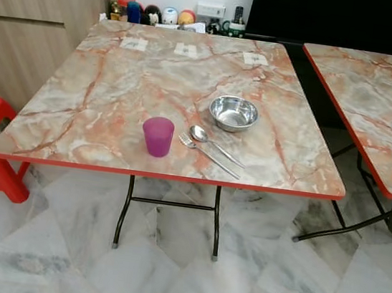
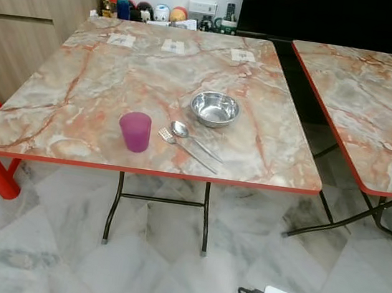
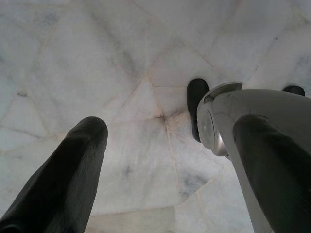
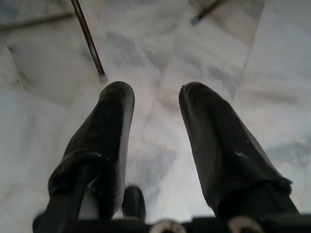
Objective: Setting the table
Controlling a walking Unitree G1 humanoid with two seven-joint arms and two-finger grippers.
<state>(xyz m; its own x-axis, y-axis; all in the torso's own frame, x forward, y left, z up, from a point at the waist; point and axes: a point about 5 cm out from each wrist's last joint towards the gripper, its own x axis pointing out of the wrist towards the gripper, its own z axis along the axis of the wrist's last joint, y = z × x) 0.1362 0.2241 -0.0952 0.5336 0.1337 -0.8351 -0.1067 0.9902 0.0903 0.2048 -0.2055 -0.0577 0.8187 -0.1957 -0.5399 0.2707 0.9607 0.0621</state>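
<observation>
— Table (image 1: pixel 117 85), marble-patterned with a red rim, stands on the pale marble floor (image 1: pixel 39 241); a second like it sits just to the right. What is laid on it?

— Near the front edge: a steel bowl (image 1: pixel 233 113), a purple cup (image 1: pixel 157 136) to its left, and between them a spoon (image 1: pixel 208 139) and fork (image 1: pixel 206 153) side by side.

— And the grippers?

— Both hang over bare floor, well apart from the tabletop. The left gripper (image 3: pixel 167 131) has its fingers spread wide, holding nothing; the right gripper (image 4: pixel 155 97) has its fingers parted, empty, a table leg beyond them.
</observation>
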